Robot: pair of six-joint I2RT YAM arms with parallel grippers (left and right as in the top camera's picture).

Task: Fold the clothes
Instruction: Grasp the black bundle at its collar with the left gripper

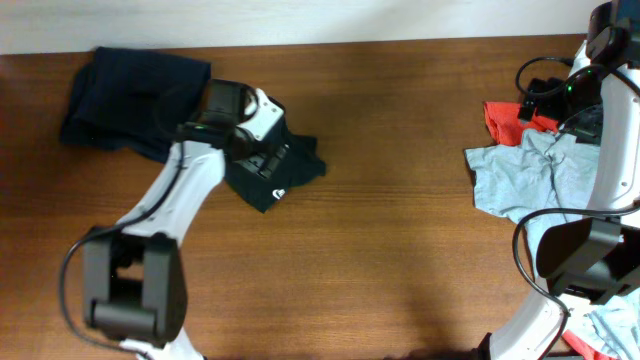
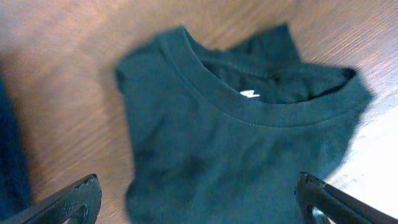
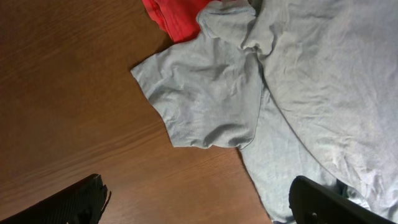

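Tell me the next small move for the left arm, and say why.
Probably lower the left gripper to grasp the black T-shirt. Its jaws stand open, holding nothing, and the shirt lies beneath them crumpled on the table. That piece still needs folding, and the light blue-grey shirt under the open right gripper lies crumpled, not yet folded.

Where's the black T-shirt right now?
The black T-shirt lies crumpled on the left half of the table in the overhead view, under the open left gripper, beside the dark navy shirt.
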